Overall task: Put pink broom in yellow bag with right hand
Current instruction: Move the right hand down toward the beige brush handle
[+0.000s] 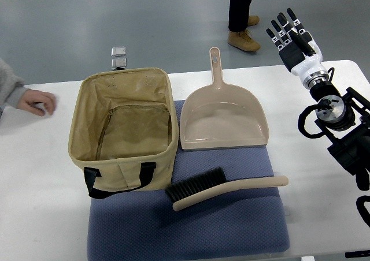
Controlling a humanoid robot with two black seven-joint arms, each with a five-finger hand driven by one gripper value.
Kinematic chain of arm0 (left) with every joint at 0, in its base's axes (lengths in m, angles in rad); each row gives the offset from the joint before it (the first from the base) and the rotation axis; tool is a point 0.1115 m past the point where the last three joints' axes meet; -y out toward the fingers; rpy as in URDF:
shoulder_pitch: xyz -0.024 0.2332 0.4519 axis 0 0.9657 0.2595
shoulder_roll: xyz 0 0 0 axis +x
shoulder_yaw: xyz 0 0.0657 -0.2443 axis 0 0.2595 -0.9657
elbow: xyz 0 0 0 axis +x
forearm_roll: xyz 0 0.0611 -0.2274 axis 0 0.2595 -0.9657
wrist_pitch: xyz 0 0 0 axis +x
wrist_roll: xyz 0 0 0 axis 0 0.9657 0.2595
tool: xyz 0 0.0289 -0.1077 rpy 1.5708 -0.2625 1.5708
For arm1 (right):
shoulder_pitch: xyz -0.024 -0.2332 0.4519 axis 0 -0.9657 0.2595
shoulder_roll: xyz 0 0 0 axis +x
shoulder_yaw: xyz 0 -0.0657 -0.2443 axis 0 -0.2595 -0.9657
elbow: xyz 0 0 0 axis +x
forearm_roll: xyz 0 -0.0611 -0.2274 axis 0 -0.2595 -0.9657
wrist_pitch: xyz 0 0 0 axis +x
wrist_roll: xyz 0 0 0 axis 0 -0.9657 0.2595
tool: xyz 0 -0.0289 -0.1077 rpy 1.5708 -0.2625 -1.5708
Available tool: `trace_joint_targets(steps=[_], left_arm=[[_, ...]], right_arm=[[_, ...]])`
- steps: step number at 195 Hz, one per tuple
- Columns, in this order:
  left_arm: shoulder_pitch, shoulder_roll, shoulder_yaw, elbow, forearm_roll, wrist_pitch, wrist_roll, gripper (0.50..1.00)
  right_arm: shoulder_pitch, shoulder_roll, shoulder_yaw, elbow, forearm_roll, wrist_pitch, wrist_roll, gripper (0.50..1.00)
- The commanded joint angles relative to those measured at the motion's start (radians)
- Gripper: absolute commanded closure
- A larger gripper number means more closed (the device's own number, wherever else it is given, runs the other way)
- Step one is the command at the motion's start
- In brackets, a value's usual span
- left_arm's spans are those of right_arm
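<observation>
**Right hand high, broom not yet touched**

At the table's far right edge, the right hand is raised w/ fingers straight and spread, holding nothing; its arm comes in along the right side over the white table. No left arm in view.

Well apart from the hand, toward the near side, the pink broom lies flat on the blue mat: black bristles pointing left, handle running out to the right. Just beyond it sits the dustpan, handle pointing away. To the left stands the yellow bag, mouth open, black strap hanging over its near wall; bristle end is close to the bag's near-right corner.

A person's hand rests on the table at far left, and someone's legs show beyond the table.

Risks, as judged: the handle is thin and lies flat, so fingers may scrape the mat and roll it rather than close round it. The reach passes the dustpan, which could get nudged. The broom looks about as long as the bag opening, so a level drop may snag the soft rim or fold the wall in; tipping it bristles-first seems safer.
</observation>
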State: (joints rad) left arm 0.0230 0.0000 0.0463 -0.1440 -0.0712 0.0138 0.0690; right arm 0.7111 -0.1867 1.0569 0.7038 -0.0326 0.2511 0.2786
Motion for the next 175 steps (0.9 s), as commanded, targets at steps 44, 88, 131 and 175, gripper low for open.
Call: trace_joint_targets(steps=[44,88,131,175], left_arm=[[0.0,0.0,-0.034,-0.002,-0.006,0.0,-0.006,0.5],[0.002,0.0,-0.034,-0.009,-0.006,-0.002,-0.003,0.5],[0.0,0.0,-0.029,-0.019,0.002,-0.015,-0.002,0.5],[0.0,0.0,-0.028,-0.049,0.005,-0.017,-0.002,0.5]], right_arm=[[0.005,-0.011,-0.003,0.0,-0.001,0.002,-0.002,0.57],[0.048,-0.063,-0.06,0.005,-0.056,0.0,-0.004,0.57],[0.171,-0.207,-0.274,0.101,-0.184,-0.012,-0.029,0.57],[0.335,-0.407,-0.56,0.255,-0.4,-0.024,-0.079,0.57]])
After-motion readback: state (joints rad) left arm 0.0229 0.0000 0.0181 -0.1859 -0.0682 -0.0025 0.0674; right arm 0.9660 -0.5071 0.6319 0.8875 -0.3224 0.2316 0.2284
